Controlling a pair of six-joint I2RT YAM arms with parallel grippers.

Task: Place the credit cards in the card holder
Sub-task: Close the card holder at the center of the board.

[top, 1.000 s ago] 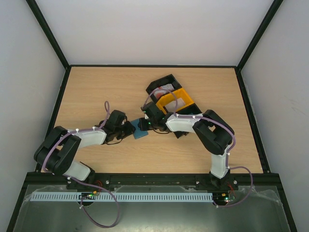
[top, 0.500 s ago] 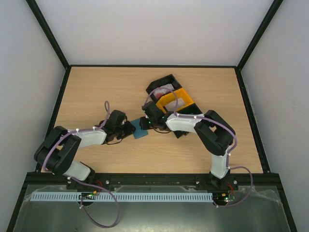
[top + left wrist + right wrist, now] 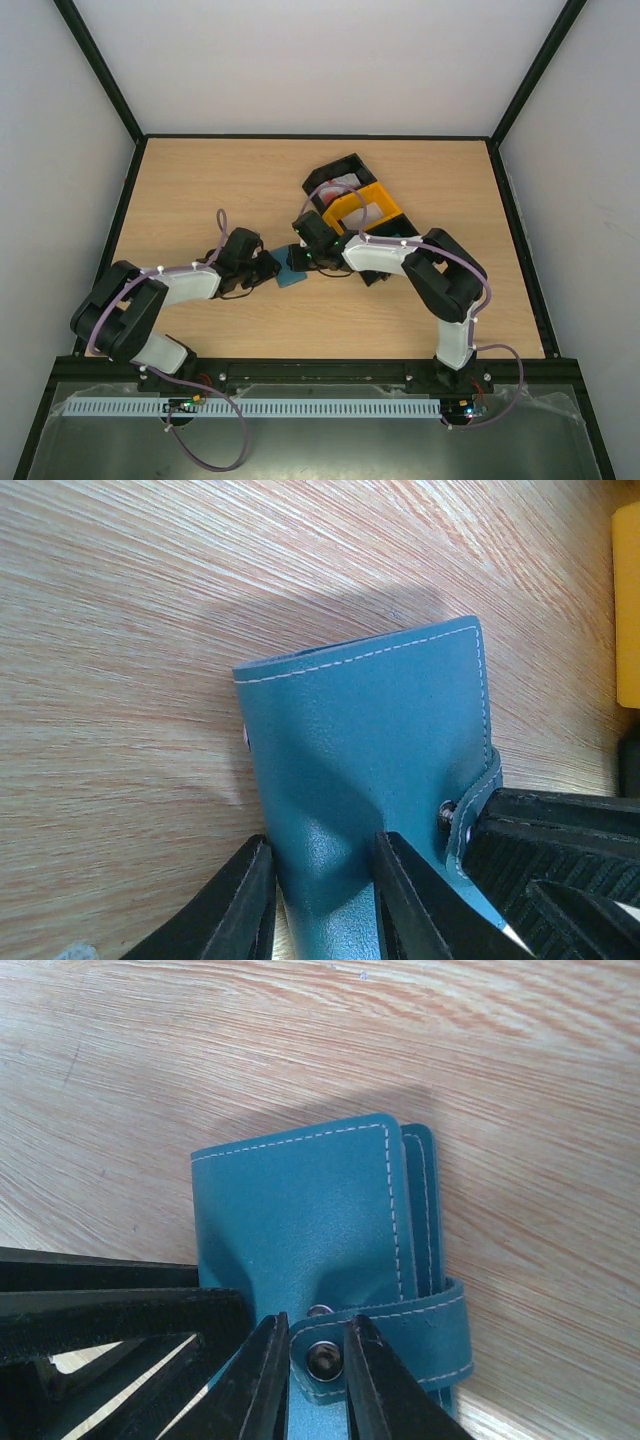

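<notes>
Right wrist: card holder (image 3: pixel 300 1210) strap lies within right end effector (image 3: pixel 316 1360).

Bright, even light; a soft shadow lies on the table (image 3: pixel 520 1050) just beyond the wallet (image 3: pixel 300 1210); close views sharp.

The teal card holder (image 3: pixel 293 277) lies near the middle of the wooden table (image 3: pixel 200 180). The left claw (image 3: pixel 268 267) meets it from 9 o'clock and the right claw (image 3: pixel 300 256) from 2 o'clock. A black bin (image 3: pixel 335 166) and a yellow bin (image 3: pixel 380 196) sit together at its 1 o'clock.
</notes>
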